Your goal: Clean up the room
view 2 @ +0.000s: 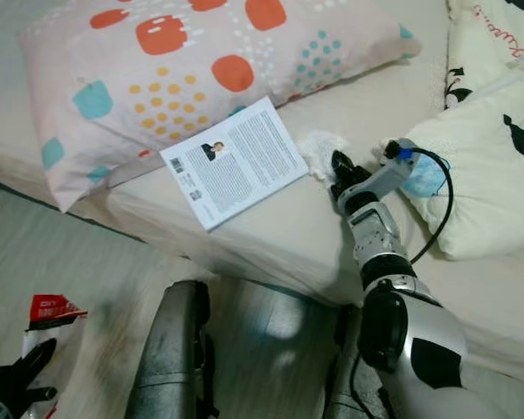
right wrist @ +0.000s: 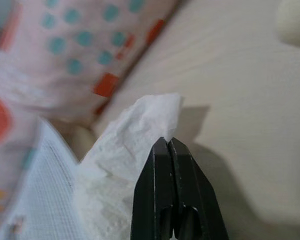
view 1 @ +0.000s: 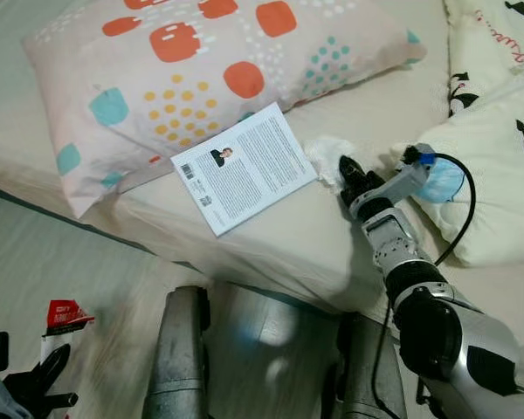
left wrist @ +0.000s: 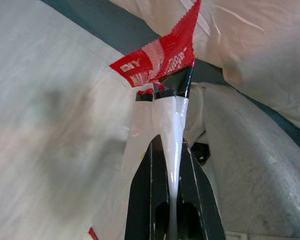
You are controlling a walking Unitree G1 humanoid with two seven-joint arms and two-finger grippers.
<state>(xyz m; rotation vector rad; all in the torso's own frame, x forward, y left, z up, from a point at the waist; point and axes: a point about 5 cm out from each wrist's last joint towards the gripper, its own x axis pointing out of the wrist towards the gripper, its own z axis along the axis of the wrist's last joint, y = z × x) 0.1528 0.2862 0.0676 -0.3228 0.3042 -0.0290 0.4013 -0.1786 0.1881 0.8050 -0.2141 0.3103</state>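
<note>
1. The book (view 1: 244, 167) lies face down on the bed (view 1: 297, 236), tilted, one corner close to the mattress edge above the floor (view 1: 79, 262). I place everything else from this book.
2. Just beside the book's corner farthest from the pillow lies a crumpled white tissue (view 1: 328, 157), touching or nearly touching the book.
3. The right gripper (view 1: 346, 171) is at the tissue, on the side away from the book. In the right wrist view its fingers (right wrist: 162, 185) are pressed together with the tissue's edge (right wrist: 135, 145) at their tips; whether any paper is pinched between them I cannot tell.
4. Behind the book, the patterned pillow (view 1: 192, 78) lies partly under its far edge, closing that side.
5. Beyond the tissue from the book, a white cushion (view 1: 498, 166) with black prints bounds the open sheet; a blue object (view 1: 441, 182) sits against it by the right wrist.
6. Open mattress lies between the book and the bed's near edge.
7. Well below the book, over the floor, the left gripper (view 1: 44, 384) is clamped narrow on a red-and-white wrapper (left wrist: 162, 65).
8. The robot's legs (view 1: 179, 349) stand against the bed's edge.
</note>
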